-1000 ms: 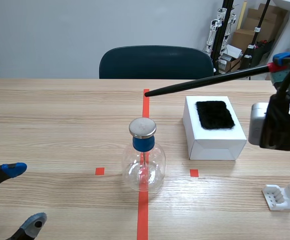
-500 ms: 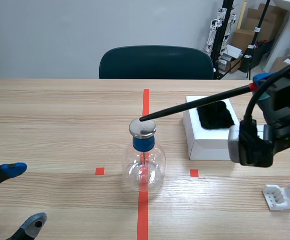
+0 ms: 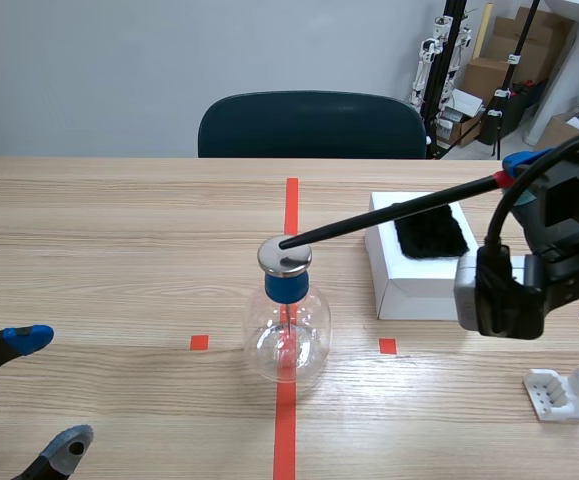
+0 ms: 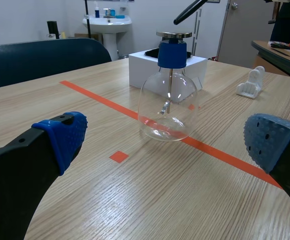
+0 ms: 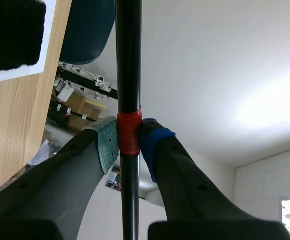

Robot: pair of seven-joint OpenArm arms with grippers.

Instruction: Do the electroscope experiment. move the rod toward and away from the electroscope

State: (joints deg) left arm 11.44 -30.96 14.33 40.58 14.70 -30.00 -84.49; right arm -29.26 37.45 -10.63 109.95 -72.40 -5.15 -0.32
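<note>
Black and slender, the rod (image 3: 389, 213) slants from the right arm down to the electroscope (image 3: 286, 318). The electroscope is a clear glass flask with a blue collar and a round metal disc (image 3: 284, 257) on top. It stands on the red tape line in the middle of the wooden counter (image 3: 119, 250).

A second ago the rod's tip was higher and farther back, over the tape line beyond the flask. Now the tip is at the disc, and the right arm sits lower. Since half a second ago almost nothing has shifted.

In the scene view the tip overlaps the disc, but the left wrist view shows a small gap, with the tip just above it.

The right gripper (image 5: 128, 141) is clamped on the rod at a red band, one pad on each side. The left gripper (image 3: 47, 393) rests low at the near left, its fingers spread wide and holding nothing, well apart from the flask.

A white box (image 3: 424, 285) sits to the right of the flask with a black fuzzy pad (image 3: 431, 235) on top, partly crossed by the rod. A small white plastic piece (image 3: 567, 392) lies at the near right.

In the scene view the right arm's wrist camera and cable hide part of its fingers. The thin parts hanging inside the flask are hard to make out.
</note>
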